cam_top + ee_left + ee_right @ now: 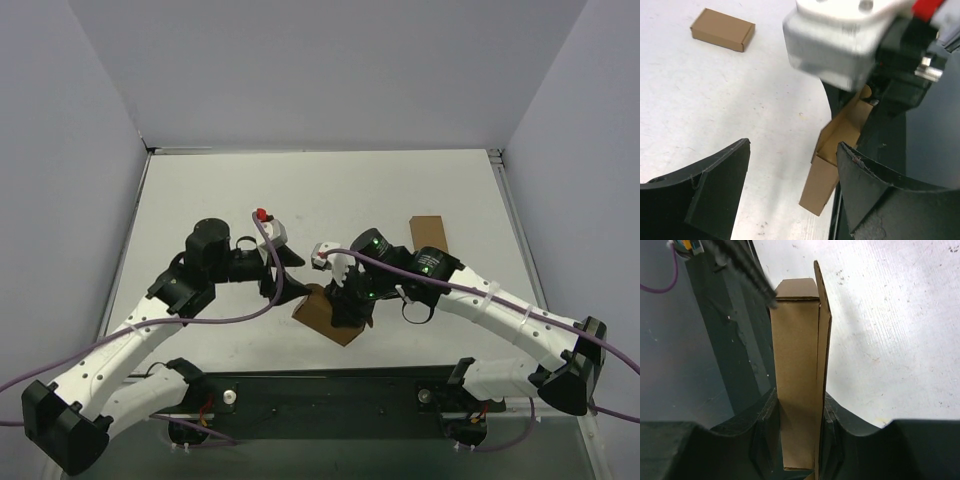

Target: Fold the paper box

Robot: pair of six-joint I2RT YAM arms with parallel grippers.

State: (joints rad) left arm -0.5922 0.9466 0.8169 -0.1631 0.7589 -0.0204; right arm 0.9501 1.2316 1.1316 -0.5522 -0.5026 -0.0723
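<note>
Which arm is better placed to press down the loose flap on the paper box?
Likely left: the left claw is open and empty beside the paper box, while the right claw is clamped on it.

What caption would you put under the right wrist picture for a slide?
Right claw gripping the partly folded paper box, one flap loose along its side, white table behind.

A plain brown paper box [797,390] shows against a white table [400,190] (speckled with small dark scuffs up close). A second cardboard box [722,30] is the same unmarked brown. The arms [520,325] are white with black joints, their cables [675,267] purple; green lights [374,243] glow on one, a red tab [262,214] marks the other.
</note>
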